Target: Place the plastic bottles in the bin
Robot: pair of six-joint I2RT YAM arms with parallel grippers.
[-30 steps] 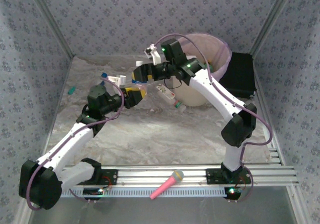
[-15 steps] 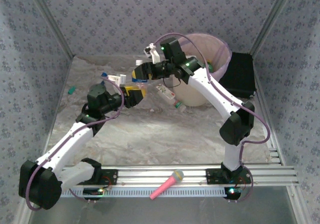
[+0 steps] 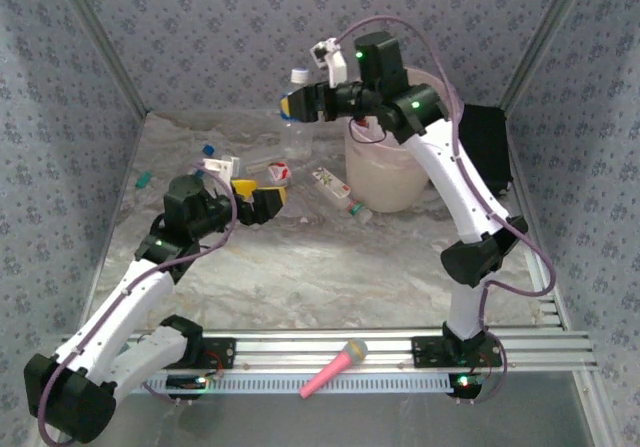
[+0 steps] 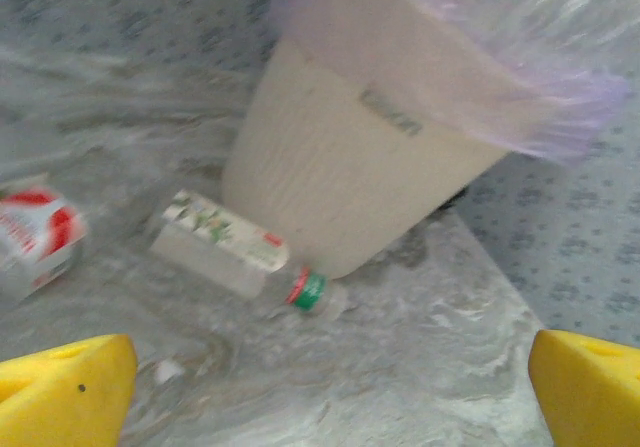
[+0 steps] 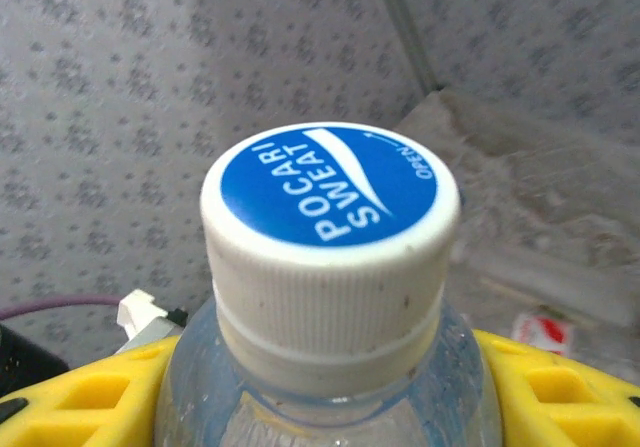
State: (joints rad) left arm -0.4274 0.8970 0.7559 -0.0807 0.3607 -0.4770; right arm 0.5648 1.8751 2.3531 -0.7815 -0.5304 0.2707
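My right gripper [image 3: 299, 103] is shut on the neck of a clear plastic bottle [image 3: 297, 143] with a white-and-blue cap [image 5: 330, 225], which hangs upright in the air left of the bin [image 3: 392, 175]. The bin is cream-white with a pink liner [image 4: 520, 87] over its rim. My left gripper [image 3: 258, 193] is open and holds nothing, well above the table below the lifted bottle. A bottle with a green cap [image 4: 225, 242] lies at the bin's foot. A red-labelled bottle [image 4: 35, 237] lies to its left. Other bottles [image 3: 225, 159] lie further back left.
A black box [image 3: 485, 147] stands right of the bin. On the front rail lies a pink toy microphone [image 3: 335, 367]. A small teal object [image 3: 143, 179] sits by the left wall. Patterned walls close in the table on three sides.
My left gripper opened, let go of the bottle and drew back to the left. My right gripper closed on the bottle and lifted it up and slightly right.
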